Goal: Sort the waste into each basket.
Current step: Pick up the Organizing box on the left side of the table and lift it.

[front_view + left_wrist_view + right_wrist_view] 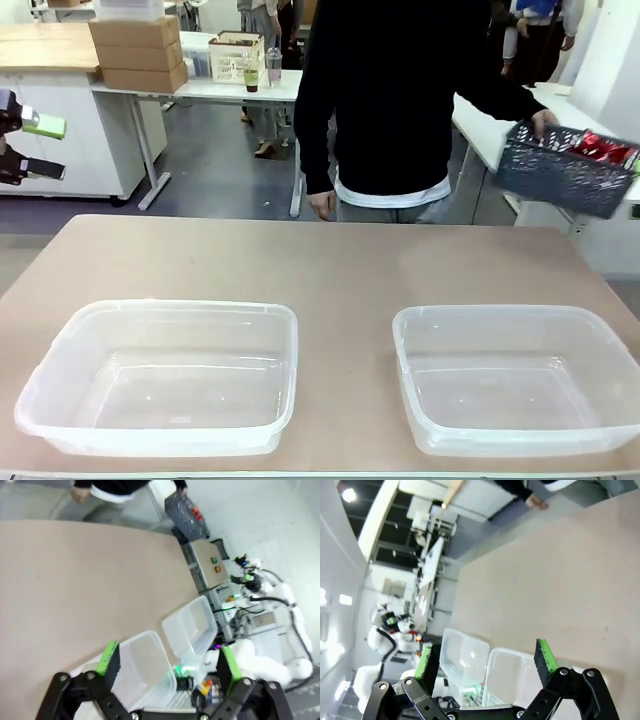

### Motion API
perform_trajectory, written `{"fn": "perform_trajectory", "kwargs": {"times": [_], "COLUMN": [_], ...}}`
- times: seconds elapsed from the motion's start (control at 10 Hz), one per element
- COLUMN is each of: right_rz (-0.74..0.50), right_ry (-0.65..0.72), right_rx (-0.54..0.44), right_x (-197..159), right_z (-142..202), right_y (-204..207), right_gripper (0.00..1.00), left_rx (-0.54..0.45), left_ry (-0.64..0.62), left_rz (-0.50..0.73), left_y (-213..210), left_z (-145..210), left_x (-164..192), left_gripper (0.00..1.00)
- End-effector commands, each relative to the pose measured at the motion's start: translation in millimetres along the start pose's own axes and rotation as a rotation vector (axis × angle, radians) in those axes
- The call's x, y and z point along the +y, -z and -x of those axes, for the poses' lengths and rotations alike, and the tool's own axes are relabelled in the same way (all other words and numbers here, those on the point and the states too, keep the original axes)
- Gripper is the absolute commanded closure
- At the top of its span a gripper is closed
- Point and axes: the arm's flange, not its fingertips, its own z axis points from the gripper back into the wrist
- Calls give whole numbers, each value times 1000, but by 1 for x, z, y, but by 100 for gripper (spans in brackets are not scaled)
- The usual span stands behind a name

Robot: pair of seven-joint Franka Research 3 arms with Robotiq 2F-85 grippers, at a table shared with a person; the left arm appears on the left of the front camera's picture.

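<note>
Gaping released, the left tool (167, 660) and right tool (485, 657) hang raised near the tan desk (340, 260) bearing a left clear rectangular plastic tub (180, 306) and a right twin tub (500, 311), while red-and-silver metal cans (605, 150) lie in a dark blue lattice basket (560, 178) a person holds beyond.

Left clear tub (180, 304), empty, upright, right clear tub (500, 311) alike, red cans (600, 149) in dark lattice basket (560, 182)

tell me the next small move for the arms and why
Probably wait, with the left hand and right hand open and raised. The left tub and right tub on the table are empty, and the red cans lie in the dark blue basket the person holds off the table, so nothing can be picked.
</note>
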Motion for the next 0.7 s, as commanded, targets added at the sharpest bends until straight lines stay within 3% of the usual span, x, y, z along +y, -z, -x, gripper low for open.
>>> {"fn": "perform_trajectory", "kwargs": {"times": [0.0,0.1,0.2,0.3,0.5,0.6], "right_rz": [4,0,43,31,7,21], "right_ry": [-53,0,-10,-101,-176,-136], "right_rx": [13,0,50,91,147,168], "right_x": [10,0,29,59,78,90], "right_z": [-2,0,-12,-20,-28,-27], "right_y": [1,0,24,46,66,80], "right_gripper": [0,0,0,0,0,0], "left_rx": [4,4,17,121,178,252], "left_ry": [32,32,18,77,85,79], "left_rz": [-9,-9,-17,-31,-38,-61], "left_y": [-1,-1,5,19,31,34], "left_z": [-2,-2,-1,-9,-15,-10], "left_x": [-13,-13,-12,-28,-31,-31], "left_gripper": [0,0,0,0,0,0]}}
